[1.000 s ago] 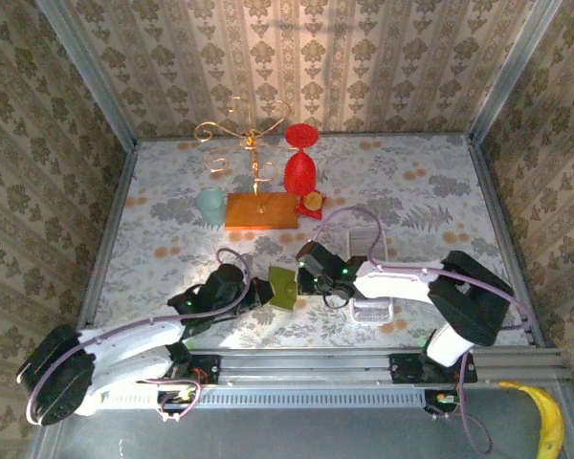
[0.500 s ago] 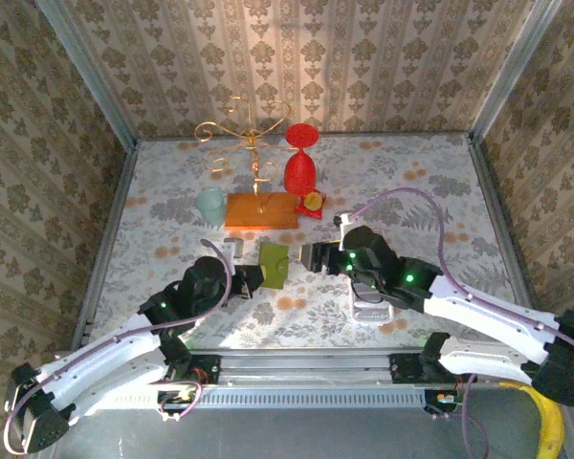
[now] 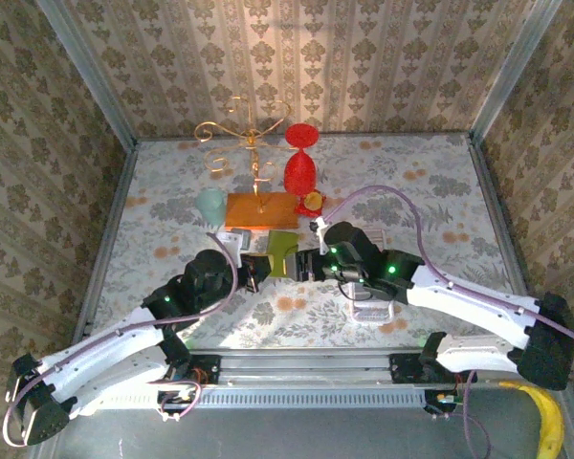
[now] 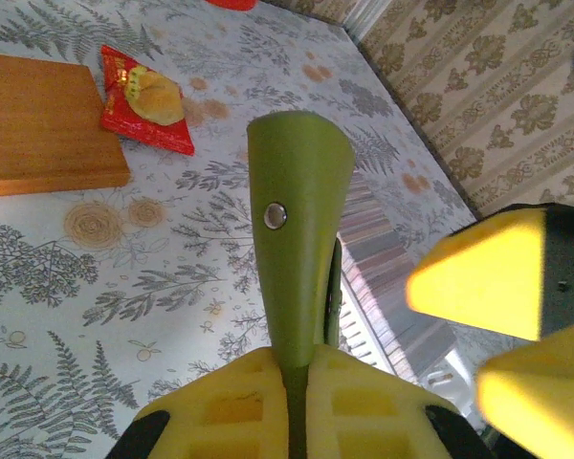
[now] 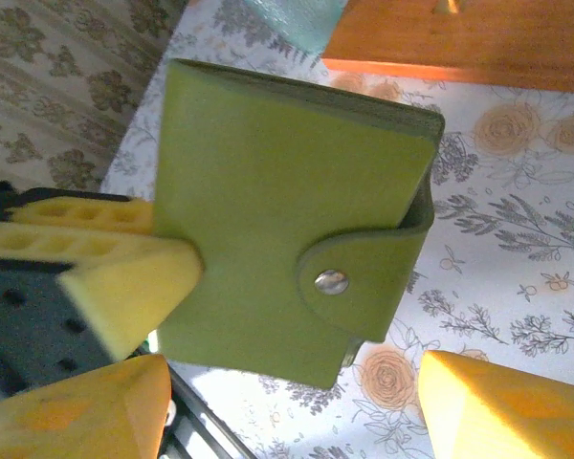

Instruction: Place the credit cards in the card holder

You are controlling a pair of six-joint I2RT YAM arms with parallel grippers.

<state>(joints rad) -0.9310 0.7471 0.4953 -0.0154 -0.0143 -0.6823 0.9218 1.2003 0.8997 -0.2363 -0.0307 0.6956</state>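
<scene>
The green card holder (image 3: 282,256) hangs over the middle of the table (image 3: 430,201), snapped shut, with the left gripper (image 3: 256,272) clamped on its 9 o'clock edge; a finger of the right gripper is at its 4 o'clock. The right gripper (image 3: 312,262), fingers wide apart at 3 o'clock, should pinch just the snap flap (image 5: 364,277) and pull gently. The wooden board (image 3: 258,210) crowds 12 o'clock; 6 o'clock has room.
</scene>
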